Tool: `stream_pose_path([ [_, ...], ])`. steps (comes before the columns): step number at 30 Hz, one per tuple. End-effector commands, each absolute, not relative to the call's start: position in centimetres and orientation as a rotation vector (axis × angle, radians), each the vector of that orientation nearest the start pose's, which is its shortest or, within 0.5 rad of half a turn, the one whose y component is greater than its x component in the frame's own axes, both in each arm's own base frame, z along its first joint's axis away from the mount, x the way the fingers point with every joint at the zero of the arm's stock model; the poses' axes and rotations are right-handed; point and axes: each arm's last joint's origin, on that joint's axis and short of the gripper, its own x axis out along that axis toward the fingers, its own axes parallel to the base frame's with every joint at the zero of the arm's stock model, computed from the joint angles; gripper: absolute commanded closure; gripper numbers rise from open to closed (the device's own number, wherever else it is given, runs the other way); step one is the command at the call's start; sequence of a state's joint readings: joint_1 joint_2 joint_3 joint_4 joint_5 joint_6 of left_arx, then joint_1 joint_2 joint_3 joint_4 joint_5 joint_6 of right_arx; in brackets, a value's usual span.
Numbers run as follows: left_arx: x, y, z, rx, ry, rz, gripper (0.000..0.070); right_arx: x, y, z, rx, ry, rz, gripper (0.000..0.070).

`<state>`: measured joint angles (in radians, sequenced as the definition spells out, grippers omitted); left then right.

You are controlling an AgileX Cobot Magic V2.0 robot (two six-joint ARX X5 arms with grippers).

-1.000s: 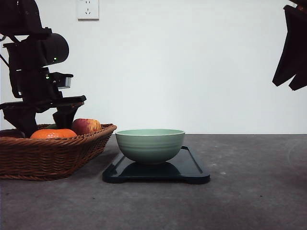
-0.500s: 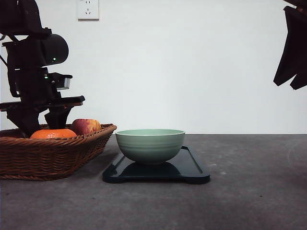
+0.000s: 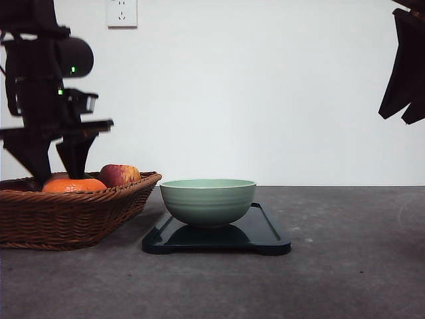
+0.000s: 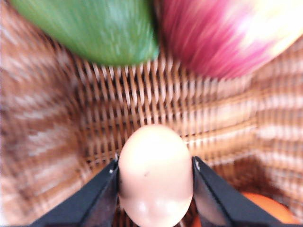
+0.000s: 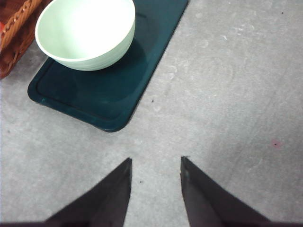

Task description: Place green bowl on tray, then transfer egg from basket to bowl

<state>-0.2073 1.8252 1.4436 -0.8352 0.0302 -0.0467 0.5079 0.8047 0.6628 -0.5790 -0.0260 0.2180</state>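
Gripping egg: left end effector.

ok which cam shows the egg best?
Left wrist view: the egg sits close up, clamped between the left tool's fingers above the basket weave. In the front view the left arm and basket rim hide it.

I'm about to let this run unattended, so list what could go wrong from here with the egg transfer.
1. The left gripper pinches the smooth beige egg by its sides alone; it could slip or crack.
2. On the way to the pale green ceramic bowl, the arm must clear the brown wicker basket's braided rim and the red apple.
3. The bowl sits near the middle of the dark rectangular tray; a hard release could crack the egg.
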Motion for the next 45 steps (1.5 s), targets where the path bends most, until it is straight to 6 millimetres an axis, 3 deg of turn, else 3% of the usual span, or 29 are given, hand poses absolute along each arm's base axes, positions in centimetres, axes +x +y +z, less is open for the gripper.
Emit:
stream_pose_path([
  [1,36.4,-7.9,25.2,0.074,1.167,-0.191,0.0547,14.1,8.0,25.6,0.041,0.752,0.431,0.0507],
  [13,34.9,-10.2,33.2,0.064,0.995,-0.321,0.054,14.1,8.0,25.6,0.041,0.746,0.433,0.0507],
  [18,34.5,-12.7,34.7,0.034,0.917,-0.479,0.054,14.1,8.1,25.7,0.042,0.739,0.434,0.0507],
  [32,32.7,-19.7,34.9,0.113,0.801,-0.652,0.054,14.2,8.1,25.8,0.046,0.726,0.438,0.0507],
  [45,34.9,-22.5,29.0,0.181,0.942,-0.645,0.054,14.2,8.1,25.8,0.046,0.727,0.438,0.0507],
])
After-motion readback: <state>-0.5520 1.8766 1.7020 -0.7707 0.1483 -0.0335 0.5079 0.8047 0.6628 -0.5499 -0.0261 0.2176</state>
